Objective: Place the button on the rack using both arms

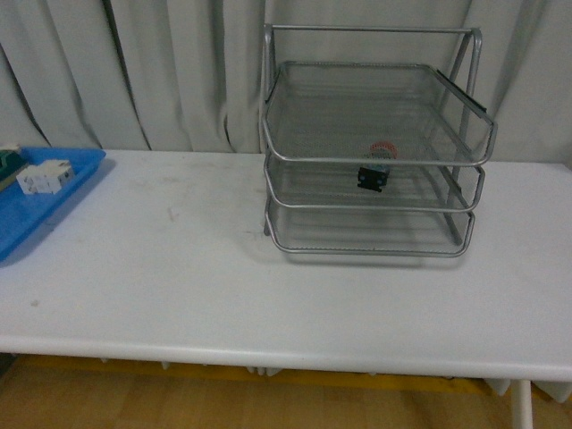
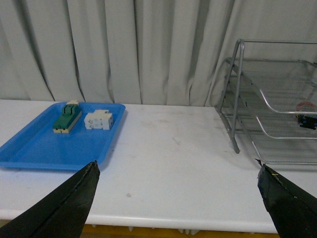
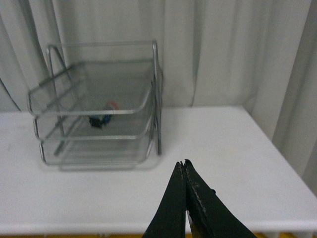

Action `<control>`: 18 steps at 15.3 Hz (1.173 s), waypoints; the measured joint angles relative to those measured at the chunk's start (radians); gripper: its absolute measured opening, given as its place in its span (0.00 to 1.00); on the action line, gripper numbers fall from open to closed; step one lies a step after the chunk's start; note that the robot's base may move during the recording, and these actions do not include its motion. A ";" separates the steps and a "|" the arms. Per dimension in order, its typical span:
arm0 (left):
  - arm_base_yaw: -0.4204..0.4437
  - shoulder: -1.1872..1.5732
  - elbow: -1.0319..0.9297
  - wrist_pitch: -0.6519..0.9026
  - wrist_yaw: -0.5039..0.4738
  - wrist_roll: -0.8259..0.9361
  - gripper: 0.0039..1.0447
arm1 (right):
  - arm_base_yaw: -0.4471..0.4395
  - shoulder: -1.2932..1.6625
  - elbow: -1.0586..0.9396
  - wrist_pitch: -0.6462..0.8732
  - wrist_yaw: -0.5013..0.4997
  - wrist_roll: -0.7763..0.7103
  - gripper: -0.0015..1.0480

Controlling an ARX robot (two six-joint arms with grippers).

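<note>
The silver wire-mesh rack [image 1: 375, 152] stands on the white table at the back right. The button [image 1: 376, 170], red cap over a dark body, lies on the rack's middle tier; it also shows in the left wrist view as the button [image 2: 306, 117] and in the right wrist view as the button [image 3: 103, 117]. My left gripper [image 2: 177, 178] is open, its black fingers [image 2: 69, 203] wide apart above the table's near edge, nothing between them. My right gripper [image 3: 183, 163] is shut and empty, off to the side of the rack [image 3: 99, 109]. Neither arm shows in the front view.
A blue tray [image 2: 44, 148] lies at the table's left, holding a green block [image 2: 67, 119] and a white blocky part [image 2: 98, 119]. The same tray [image 1: 40, 210] is cut by the front view's left edge. Grey curtains hang behind the table [image 1: 223, 268].
</note>
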 joint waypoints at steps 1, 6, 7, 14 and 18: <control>0.000 0.000 0.000 0.000 0.001 0.000 0.94 | 0.000 -0.039 0.002 0.021 0.001 0.000 0.02; 0.000 0.000 0.000 0.000 0.000 0.000 0.94 | 0.000 -0.039 0.000 0.002 0.002 -0.001 0.05; 0.000 0.000 0.000 0.000 0.000 0.000 0.94 | 0.000 -0.039 0.000 0.002 0.002 -0.001 0.19; 0.000 0.000 0.000 0.000 0.000 0.000 0.94 | 0.000 -0.039 0.000 0.002 0.002 -0.001 0.93; 0.000 0.000 0.000 0.000 0.000 0.000 0.94 | 0.000 -0.039 0.000 0.002 0.002 -0.001 0.94</control>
